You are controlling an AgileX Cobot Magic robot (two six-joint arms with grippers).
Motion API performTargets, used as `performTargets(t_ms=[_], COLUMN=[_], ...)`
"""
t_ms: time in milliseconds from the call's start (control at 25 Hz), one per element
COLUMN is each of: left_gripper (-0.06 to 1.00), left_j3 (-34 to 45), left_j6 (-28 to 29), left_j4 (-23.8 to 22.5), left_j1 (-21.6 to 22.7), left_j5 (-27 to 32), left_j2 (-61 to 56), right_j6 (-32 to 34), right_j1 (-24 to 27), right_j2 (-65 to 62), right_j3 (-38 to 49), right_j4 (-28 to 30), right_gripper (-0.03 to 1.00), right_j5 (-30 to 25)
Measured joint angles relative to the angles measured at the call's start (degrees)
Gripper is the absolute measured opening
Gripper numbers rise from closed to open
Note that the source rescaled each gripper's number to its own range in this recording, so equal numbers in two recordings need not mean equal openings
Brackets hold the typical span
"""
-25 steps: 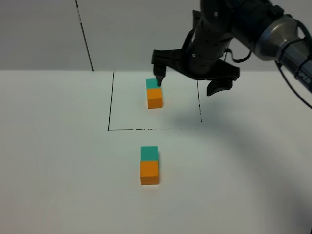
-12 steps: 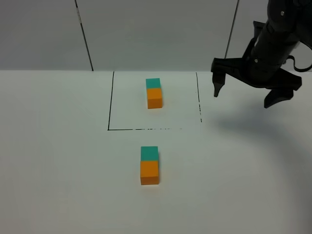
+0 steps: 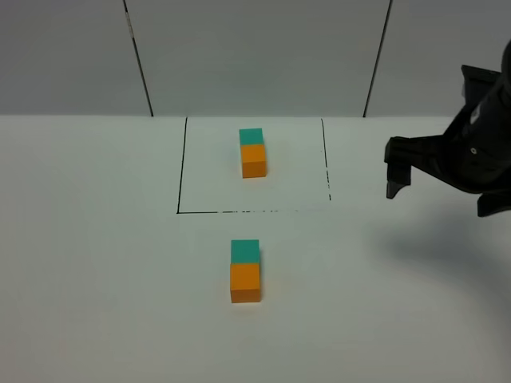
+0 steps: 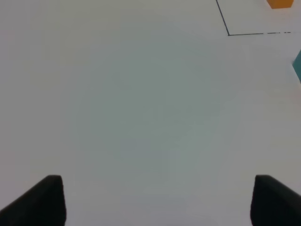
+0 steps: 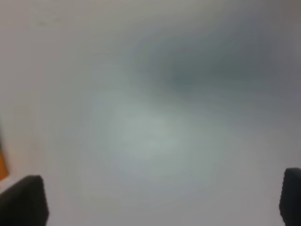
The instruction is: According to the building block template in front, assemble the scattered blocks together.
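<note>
The building block template is a teal cube (image 3: 251,136) touching an orange cube (image 3: 253,160) inside a thin black square outline (image 3: 180,171). In front of the outline lie the scattered blocks, a teal cube (image 3: 244,250) and an orange cube (image 3: 245,284), touching in a row. My right gripper (image 3: 441,199) hangs open and empty at the far right, well away from both pairs. The left gripper (image 4: 160,202) shows only in its wrist view, open over bare table with nothing between its fingers. That view catches the template's orange cube (image 4: 281,4) and an edge of the scattered teal cube (image 4: 297,66).
The white table (image 3: 96,263) meets a grey panelled wall (image 3: 255,56) at the back. The right arm's shadow (image 3: 447,247) falls on the table under it. An orange sliver (image 5: 2,162) sits at the edge of the blurred right wrist view.
My right gripper has swung from above the template out to the right and toward the front, staying open. The cubes have not moved.
</note>
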State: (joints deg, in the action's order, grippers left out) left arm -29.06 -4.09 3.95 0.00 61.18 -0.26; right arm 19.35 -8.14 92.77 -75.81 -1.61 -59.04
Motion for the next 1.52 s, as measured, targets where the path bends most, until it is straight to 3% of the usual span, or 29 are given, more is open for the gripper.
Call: performTargets(t_ms=[160, 400, 640, 1000, 1240, 1520], left_gripper=[0.69, 0.69, 0.69, 0.69, 0.69, 0.69], left_j3=[0.0, 0.0, 0.0, 0.0, 0.0, 0.0], left_j6=[0.0, 0.0, 0.0, 0.0, 0.0, 0.0], left_j4=[0.0, 0.0, 0.0, 0.0, 0.0, 0.0], left_j1=[0.0, 0.0, 0.0, 0.0, 0.0, 0.0], left_j5=[0.0, 0.0, 0.0, 0.0, 0.0, 0.0], left_j2=[0.0, 0.0, 0.0, 0.0, 0.0, 0.0], right_j6=[0.0, 1.13, 3.91, 3.97, -0.57, -8.21], right_j1=[0.0, 0.0, 0.0, -0.67, -3.69, -3.83], right_j2=[-9.01, -23.8, -39.79, -62.07, -76.11, -90.18], right_j3=[9.46, 20.42, 28.53, 35.4, 40.77, 46.5], right_j4=[0.06, 0.54, 4.23, 6.36, 3.3, -1.23], right_gripper=[0.96, 0.81, 0.79, 1.0, 1.0, 1.0], right_j5=[1.34, 1.71, -0.42, -5.68, -3.79, -1.13])
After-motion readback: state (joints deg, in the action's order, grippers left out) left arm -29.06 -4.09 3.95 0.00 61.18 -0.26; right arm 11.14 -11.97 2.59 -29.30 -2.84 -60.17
